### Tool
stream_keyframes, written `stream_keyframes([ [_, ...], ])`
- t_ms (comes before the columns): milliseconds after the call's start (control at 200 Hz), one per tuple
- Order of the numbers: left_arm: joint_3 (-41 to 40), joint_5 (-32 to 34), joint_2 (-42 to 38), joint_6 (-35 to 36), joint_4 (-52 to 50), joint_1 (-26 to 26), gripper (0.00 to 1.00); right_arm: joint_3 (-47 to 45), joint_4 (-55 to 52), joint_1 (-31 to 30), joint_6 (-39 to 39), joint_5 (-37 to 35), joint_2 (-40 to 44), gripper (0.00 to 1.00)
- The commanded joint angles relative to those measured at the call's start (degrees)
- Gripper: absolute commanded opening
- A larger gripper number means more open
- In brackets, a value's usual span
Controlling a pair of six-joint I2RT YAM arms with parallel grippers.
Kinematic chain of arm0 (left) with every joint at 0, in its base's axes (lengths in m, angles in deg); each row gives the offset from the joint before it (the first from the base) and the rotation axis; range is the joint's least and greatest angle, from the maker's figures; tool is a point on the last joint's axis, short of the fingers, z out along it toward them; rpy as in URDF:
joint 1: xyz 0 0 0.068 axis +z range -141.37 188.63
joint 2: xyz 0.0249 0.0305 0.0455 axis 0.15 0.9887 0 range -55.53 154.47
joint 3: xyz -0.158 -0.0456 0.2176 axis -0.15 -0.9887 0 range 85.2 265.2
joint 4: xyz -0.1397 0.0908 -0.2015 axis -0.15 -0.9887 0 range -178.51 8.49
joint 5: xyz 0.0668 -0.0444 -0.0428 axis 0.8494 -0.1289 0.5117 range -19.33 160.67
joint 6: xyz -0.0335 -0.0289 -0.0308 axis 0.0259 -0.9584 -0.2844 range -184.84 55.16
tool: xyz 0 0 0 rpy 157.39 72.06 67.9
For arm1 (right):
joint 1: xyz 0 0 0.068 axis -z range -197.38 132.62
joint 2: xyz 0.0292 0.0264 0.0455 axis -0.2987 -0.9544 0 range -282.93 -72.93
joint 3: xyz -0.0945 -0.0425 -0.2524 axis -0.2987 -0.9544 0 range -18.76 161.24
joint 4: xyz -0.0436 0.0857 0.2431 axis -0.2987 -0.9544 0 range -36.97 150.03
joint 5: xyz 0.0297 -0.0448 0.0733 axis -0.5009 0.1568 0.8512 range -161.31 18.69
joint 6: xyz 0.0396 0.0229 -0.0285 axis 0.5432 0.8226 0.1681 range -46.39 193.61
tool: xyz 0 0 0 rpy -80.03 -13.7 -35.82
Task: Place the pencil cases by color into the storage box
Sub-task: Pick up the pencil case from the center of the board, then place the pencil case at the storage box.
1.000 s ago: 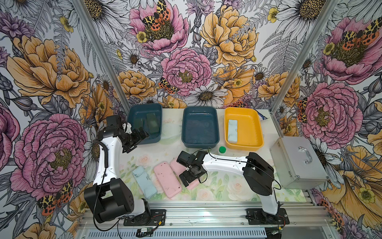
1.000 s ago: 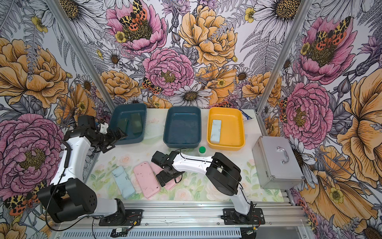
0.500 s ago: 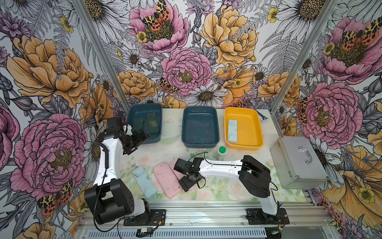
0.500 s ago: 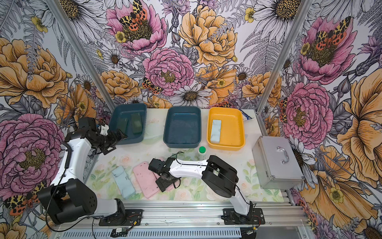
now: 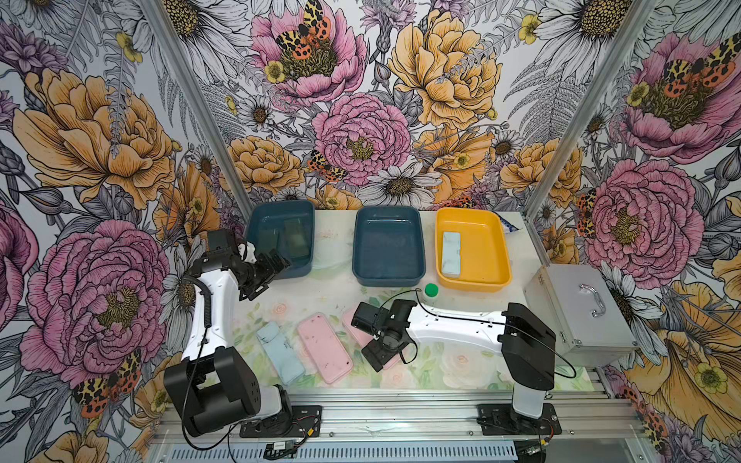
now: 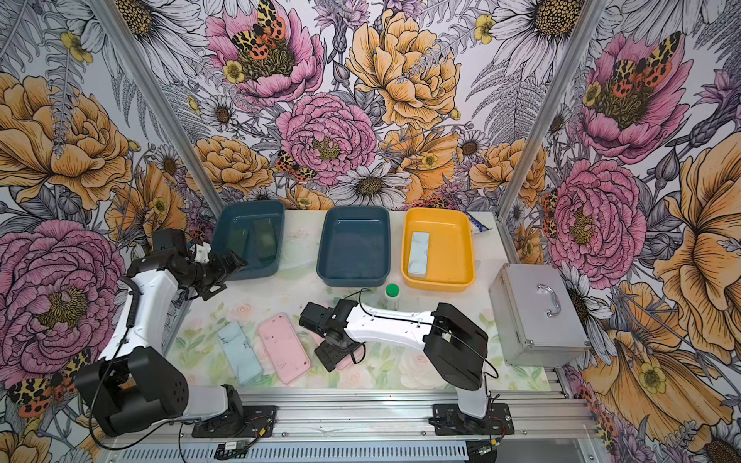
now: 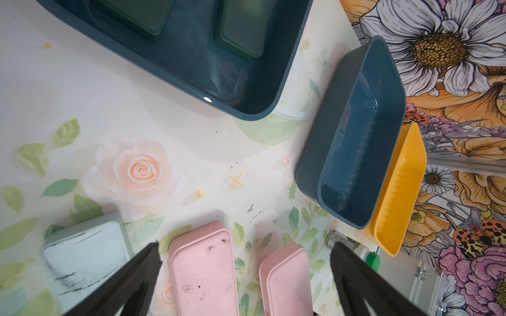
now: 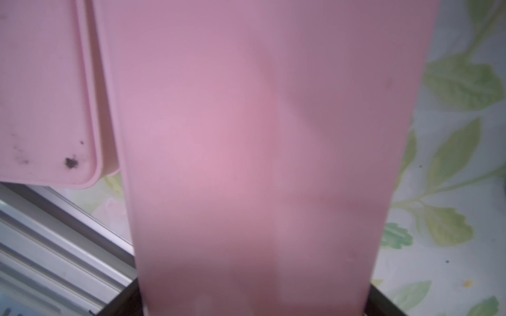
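My right gripper (image 5: 381,352) (image 8: 254,306) is low over the table, shut on a pink pencil case (image 5: 355,332) (image 8: 260,136) that spans the whole gap between its fingers. A second pink case (image 5: 324,346) (image 7: 204,270) lies just to its left, and a light blue case (image 5: 279,352) left of that. My left gripper (image 5: 276,260) (image 7: 245,246) hangs open and empty at the front of the left dark blue box (image 5: 278,202), which holds two dark green cases (image 5: 296,238). Another light blue case (image 5: 451,254) lies in the yellow box (image 5: 503,256).
An empty dark blue box (image 5: 387,280) stands between the other two boxes. A small white bottle with a green cap (image 5: 431,289) stands in front of it, close to my right arm. A silver metal case (image 5: 577,308) sits at the right table edge.
My right gripper swung left towards the pink cases, then drew back slightly right, and its jaws narrowed onto the pink case. The left arm barely moved.
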Motion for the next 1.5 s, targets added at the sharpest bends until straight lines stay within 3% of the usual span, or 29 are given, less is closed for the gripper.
stream_keyframes([
  [0,-1.8,-1.8,-2.5,-2.2,3.5,0.6,0.99,7.3,-6.8,2.4,-2.5,0.9,4.1,0.64],
  [160,-4.1,-0.9,-4.0,-4.8,6.8,-2.2,0.99,18.9,-14.3,6.0,-5.6,2.9,0.3,0.64],
  [405,-6.5,7.3,-7.6,-8.7,12.6,-20.0,0.99,37.1,-17.0,15.4,-7.1,7.1,-11.3,0.64],
  [575,-7.6,12.3,-7.8,-11.3,15.6,-28.6,0.99,49.6,-17.3,22.3,-5.2,10.3,-20.8,0.64],
  [886,-7.1,15.9,-5.0,-10.4,16.5,-29.9,0.99,63.5,-17.5,28.8,1.8,9.6,-32.7,0.64],
  [1496,2.5,13.1,9.3,-7.2,16.6,-29.8,0.99,64.0,-15.2,34.2,11.1,-2.6,-41.4,0.69],
])
